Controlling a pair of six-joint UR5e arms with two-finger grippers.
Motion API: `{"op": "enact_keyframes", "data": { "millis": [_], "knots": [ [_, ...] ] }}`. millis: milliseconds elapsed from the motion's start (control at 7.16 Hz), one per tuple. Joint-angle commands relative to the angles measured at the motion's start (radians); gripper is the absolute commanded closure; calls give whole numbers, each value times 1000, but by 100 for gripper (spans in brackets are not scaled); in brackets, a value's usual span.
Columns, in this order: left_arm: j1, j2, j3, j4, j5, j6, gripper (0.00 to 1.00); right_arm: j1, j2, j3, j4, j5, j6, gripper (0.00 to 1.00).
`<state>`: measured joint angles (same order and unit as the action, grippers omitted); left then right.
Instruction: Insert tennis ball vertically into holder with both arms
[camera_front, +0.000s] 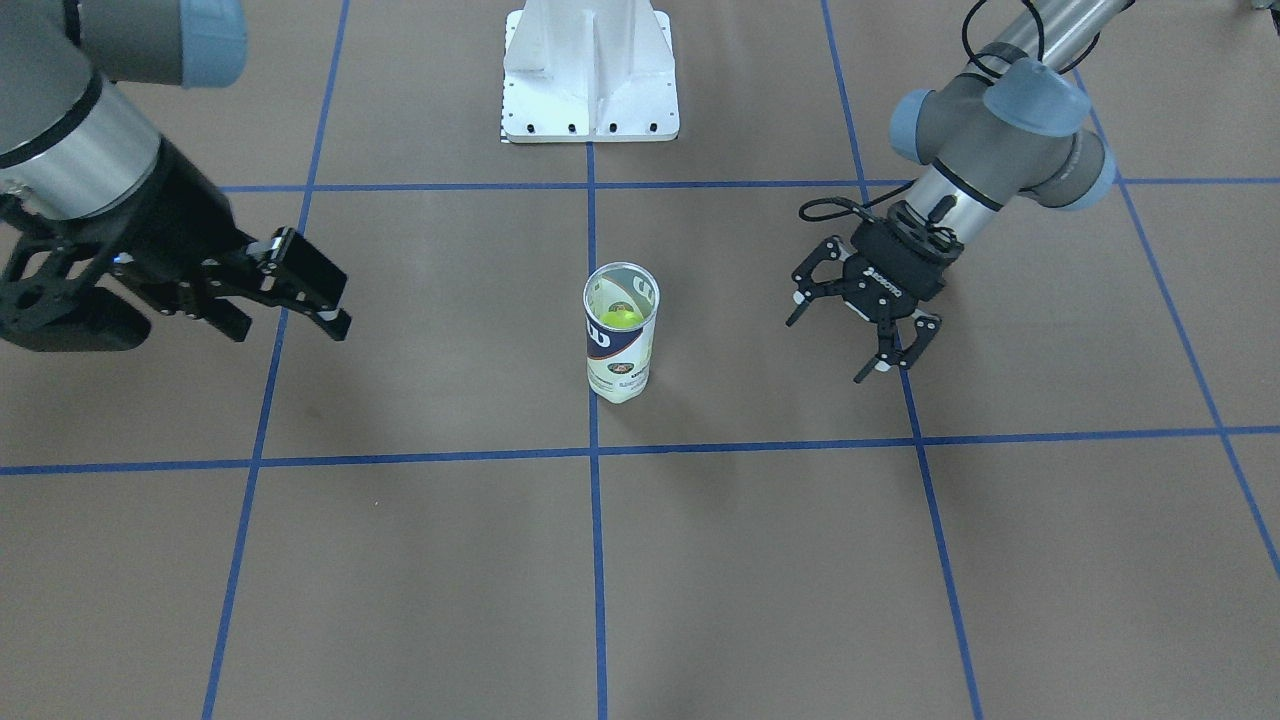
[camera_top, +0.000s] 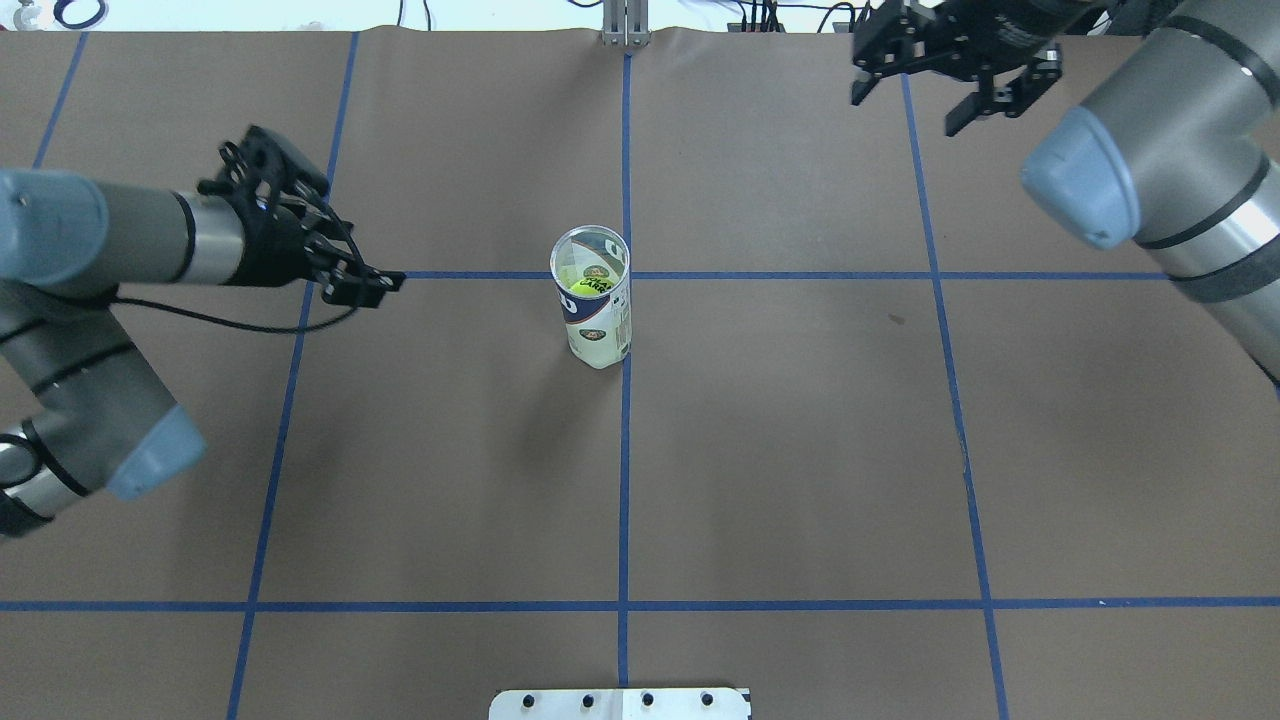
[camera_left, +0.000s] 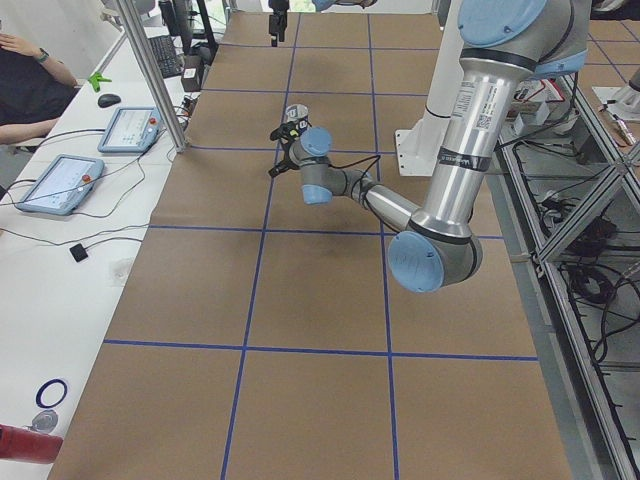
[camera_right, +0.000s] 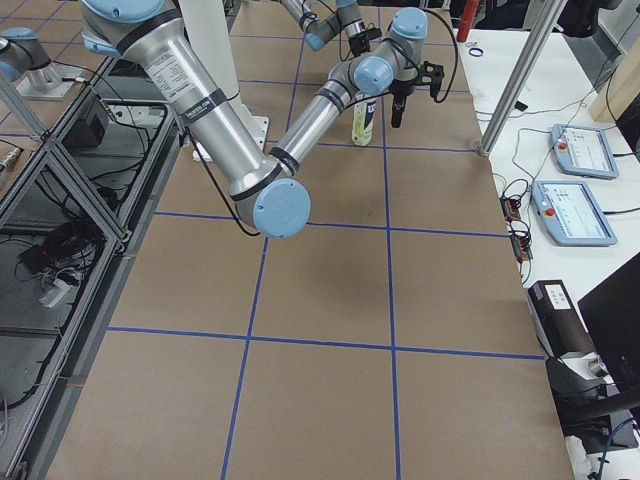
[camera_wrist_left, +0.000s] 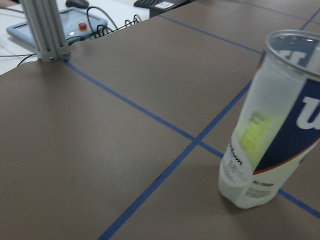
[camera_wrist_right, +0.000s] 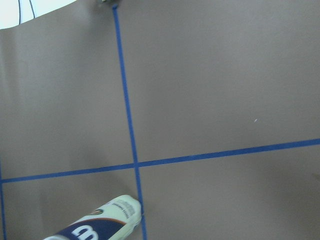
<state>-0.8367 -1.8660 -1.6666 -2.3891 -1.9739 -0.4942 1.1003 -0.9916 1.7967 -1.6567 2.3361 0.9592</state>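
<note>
The holder (camera_front: 620, 345) is standing upright on the table (camera_front: 400, 560), near where two blue tape lines (camera_front: 595, 560) are crossing, well apart from both grippers. Its top is open, and a yellow-green ball (camera_front: 622, 318) is showing inside through the mouth. How deep the ball is sitting is hard to tell: in the left wrist view it is only showing as a pale green smear behind the clear wall.

That view is cutting the holder off at the right edge, so just part of the white "W" on the navy band is showing. Below it "ALL COURT" is reading clearly, and the small vertical script is looking like "Wilson". The right wrist view is catching only the holder's base and part of its label at the bottom edge. Neither wrist view is showing any fingers. From the exterior left camera the left arm's wrist is hiding most of the holder.

The left gripper (camera_front: 826, 350) is hovering beside the holder with its jaws spread wide, holding nothing; the white lettering on its body seems to read "ROBOTIQ". The right gripper (camera_top: 904, 115) is hanging high and far off, partly cropped by the overhead view's top edge, jaws also wide and gripping nothing.
</note>
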Motion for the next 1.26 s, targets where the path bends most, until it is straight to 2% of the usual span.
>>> {"op": "enact_keyframes", "data": {
  "millis": [0,140,279,419,558,698,838,1117],
  "knots": [
    [-238,-1,5,290,-191,87,1,148,-148,-75,-1,-3,-385,1],
    [-310,1,13,464,-229,186,1,220,-182,-168,0,-4,-598,1],
    [-417,7,16,625,-360,195,1,292,-197,-253,0,-1,-770,1],
    [-518,8,18,705,-400,219,1,340,-212,-304,3,2,-860,1],
    [-588,10,22,715,-395,368,1,343,-288,-277,35,-9,-882,1],
    [-634,30,83,719,-390,478,1,343,-327,-287,98,-29,-886,1],
    [-639,107,124,687,-387,530,1,345,-370,-280,139,-26,-884,1],
    [-647,123,177,679,-384,514,0,345,-392,-287,141,-29,-876,1]
  ]
}}
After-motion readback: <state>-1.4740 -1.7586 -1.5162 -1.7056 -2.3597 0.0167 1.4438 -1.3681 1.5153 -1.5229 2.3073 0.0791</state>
